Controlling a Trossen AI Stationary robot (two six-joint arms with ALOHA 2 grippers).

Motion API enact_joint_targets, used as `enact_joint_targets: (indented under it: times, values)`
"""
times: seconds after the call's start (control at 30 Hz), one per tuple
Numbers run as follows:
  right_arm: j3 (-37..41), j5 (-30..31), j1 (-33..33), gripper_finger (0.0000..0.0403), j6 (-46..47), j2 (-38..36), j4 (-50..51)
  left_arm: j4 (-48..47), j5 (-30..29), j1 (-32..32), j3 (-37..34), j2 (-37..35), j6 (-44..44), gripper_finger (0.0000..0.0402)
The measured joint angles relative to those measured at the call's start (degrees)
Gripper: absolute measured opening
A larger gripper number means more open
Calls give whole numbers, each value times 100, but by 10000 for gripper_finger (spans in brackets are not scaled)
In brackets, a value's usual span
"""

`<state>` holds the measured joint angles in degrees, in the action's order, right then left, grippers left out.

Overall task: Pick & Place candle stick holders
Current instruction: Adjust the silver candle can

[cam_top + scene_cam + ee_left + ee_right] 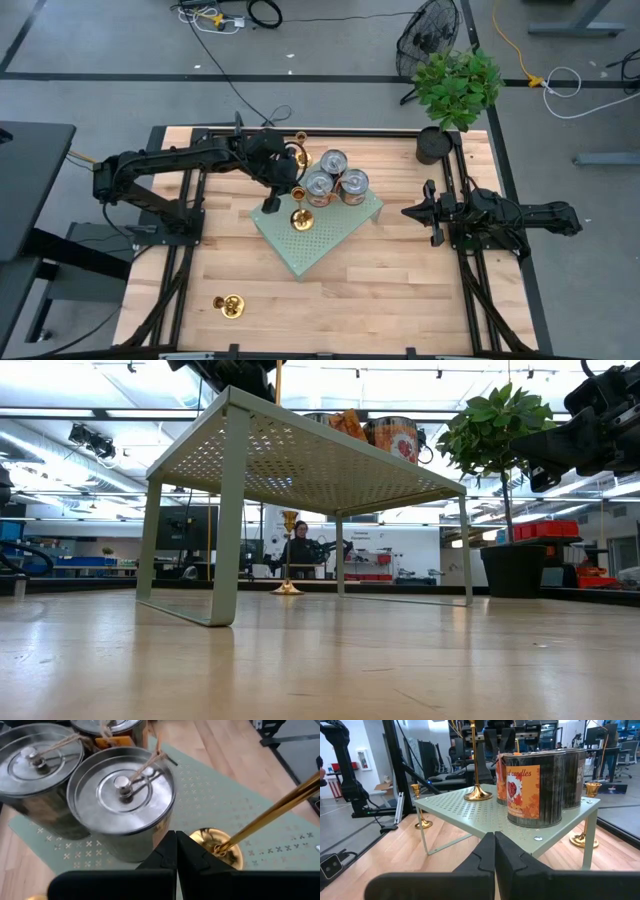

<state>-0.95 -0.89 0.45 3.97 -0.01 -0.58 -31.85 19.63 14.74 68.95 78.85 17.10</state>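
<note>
One gold candle stick holder [299,215] stands upright by its round base on a pale green perforated shelf [315,240], next to three tin cans [335,178]. My left gripper [176,851] hovers shut just beside its upper stem, and no touch shows. A second holder [297,150] stands on the table beyond the shelf. A third [230,305] stands near the table's front left. My right gripper [495,842] waits shut and level at the table's right [418,212].
The cans [120,805] crowd the shelf right beside my left fingers. A potted plant [450,95] stands at the far right corner. Bare wood lies in front of the shelf and to its right [400,280]. The shelf's thin legs [225,530] stand on the table.
</note>
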Motion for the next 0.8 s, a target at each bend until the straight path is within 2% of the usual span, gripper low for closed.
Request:
enact_joint_targets:
  times: [0.27,0.8]
  values:
    - [1,-1,0,3,0,0,0,-112,-728,0,0,0,9,0]
    - [0,-2,0,3,0,0,0,364,-395,0,-4,96,2,0]
